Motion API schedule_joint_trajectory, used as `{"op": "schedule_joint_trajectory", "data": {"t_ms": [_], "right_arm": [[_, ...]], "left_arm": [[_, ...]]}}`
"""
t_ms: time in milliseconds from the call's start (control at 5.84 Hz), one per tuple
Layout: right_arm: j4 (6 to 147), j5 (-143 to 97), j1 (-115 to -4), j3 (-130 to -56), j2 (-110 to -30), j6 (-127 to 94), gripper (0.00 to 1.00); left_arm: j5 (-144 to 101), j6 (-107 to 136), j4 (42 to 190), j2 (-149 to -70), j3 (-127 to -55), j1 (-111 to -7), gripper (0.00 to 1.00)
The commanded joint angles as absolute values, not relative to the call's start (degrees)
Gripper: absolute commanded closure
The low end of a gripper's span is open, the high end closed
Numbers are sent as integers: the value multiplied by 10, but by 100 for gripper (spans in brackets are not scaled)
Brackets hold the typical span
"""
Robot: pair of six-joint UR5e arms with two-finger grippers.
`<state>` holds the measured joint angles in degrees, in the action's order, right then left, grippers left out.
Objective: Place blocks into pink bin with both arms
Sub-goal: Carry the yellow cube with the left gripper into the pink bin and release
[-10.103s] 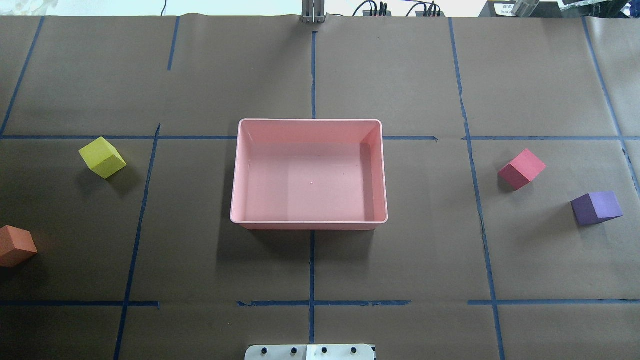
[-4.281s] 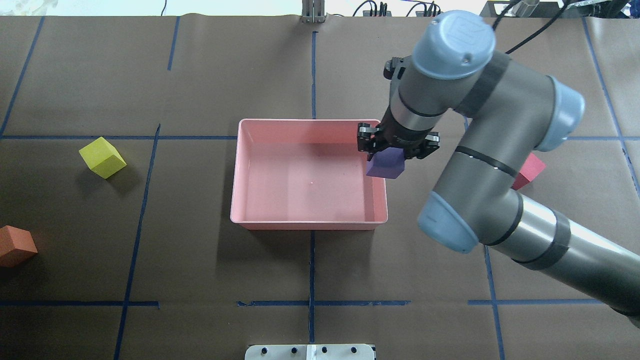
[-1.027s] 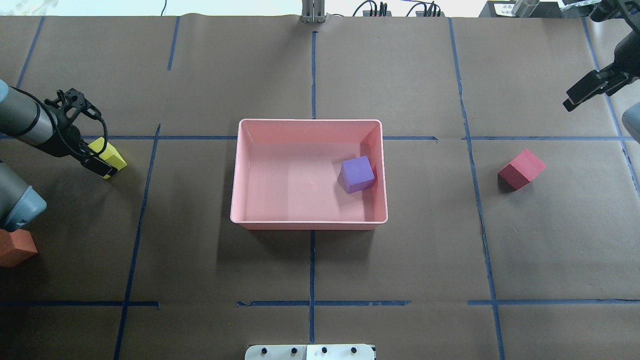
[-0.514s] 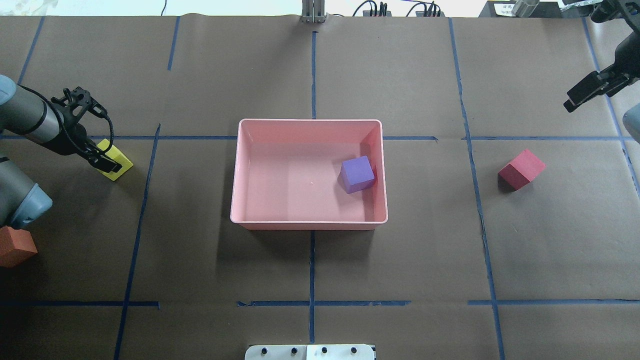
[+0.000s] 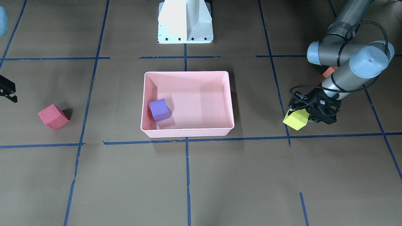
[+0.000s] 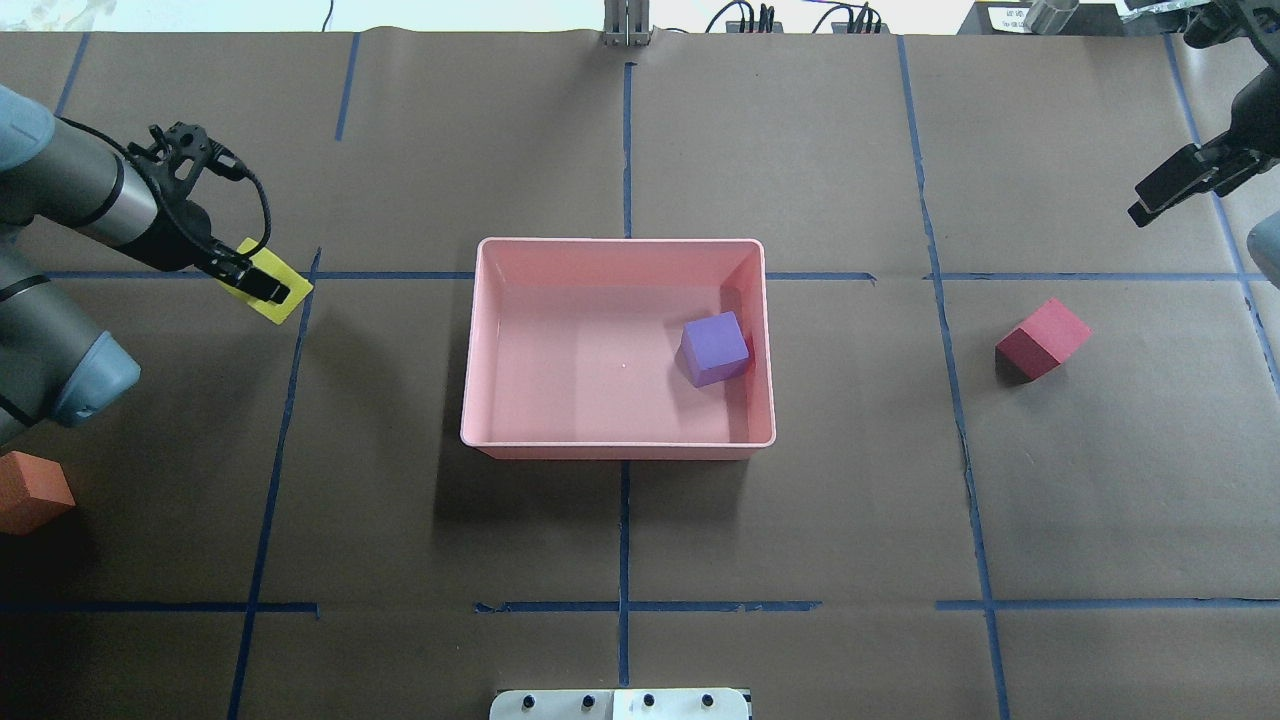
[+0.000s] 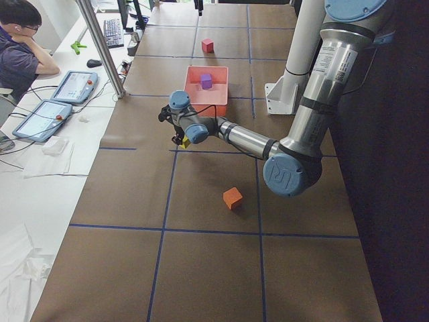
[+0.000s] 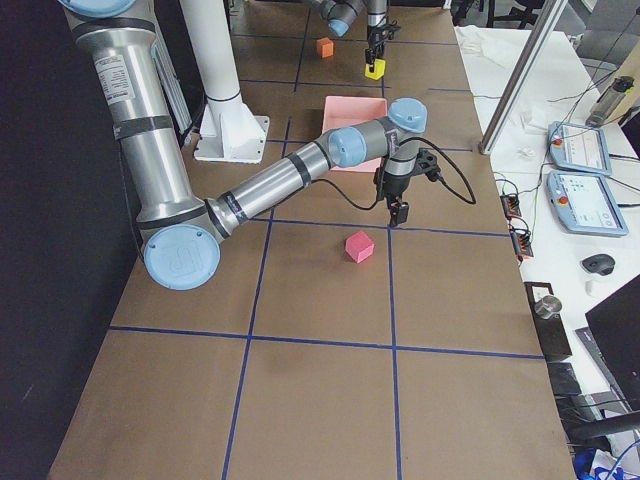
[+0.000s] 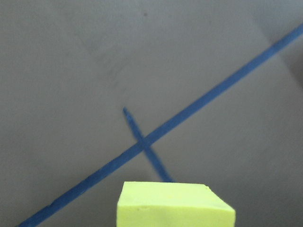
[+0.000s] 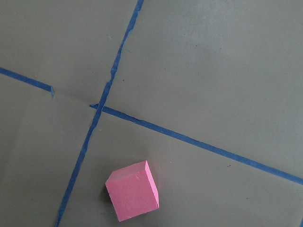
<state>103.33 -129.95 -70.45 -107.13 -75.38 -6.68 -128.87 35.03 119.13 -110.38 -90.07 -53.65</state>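
My left gripper (image 6: 262, 287) is shut on the yellow block (image 6: 281, 300) and holds it above the table, left of the pink bin (image 6: 620, 241). The block fills the bottom of the left wrist view (image 9: 175, 205) and shows in the front view (image 5: 296, 120). The purple block (image 6: 715, 348) lies inside the bin by its right wall. The red block (image 6: 1043, 338) lies on the table right of the bin and shows in the right wrist view (image 10: 132, 190). The orange block (image 6: 30, 492) sits at the left edge. My right gripper (image 6: 1165, 190) hovers empty at the far right, its fingers apart.
Brown paper with blue tape lines covers the table. The white pedestal base (image 5: 185, 22) stands in front of the bin. My left arm's elbow (image 6: 70, 360) hangs over the table above the orange block. An operator and tablets sit beyond the far edge.
My left gripper has lifted the yellow block off the table and carried it right, toward the bin. The right gripper has moved well sideways and slightly up.
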Motion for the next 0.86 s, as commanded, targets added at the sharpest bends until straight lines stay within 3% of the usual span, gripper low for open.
{"op": "schedule_joint_trajectory", "data": {"t_ms": [0,514,685], "right_arm": [[1033,-1301,-703,-1071,-753,-68,0],[1033,-1300,-699,-1071,-753,-68,0],[1033,-1300,-696,-1070,-753,-68,0]], "left_arm": [[-1287,568,1140,-1177,-925,-487,39],[-1192,734,925,-1325,-960,-388,40],[-1133,757,869,-1350,-960,-354,0]]}}
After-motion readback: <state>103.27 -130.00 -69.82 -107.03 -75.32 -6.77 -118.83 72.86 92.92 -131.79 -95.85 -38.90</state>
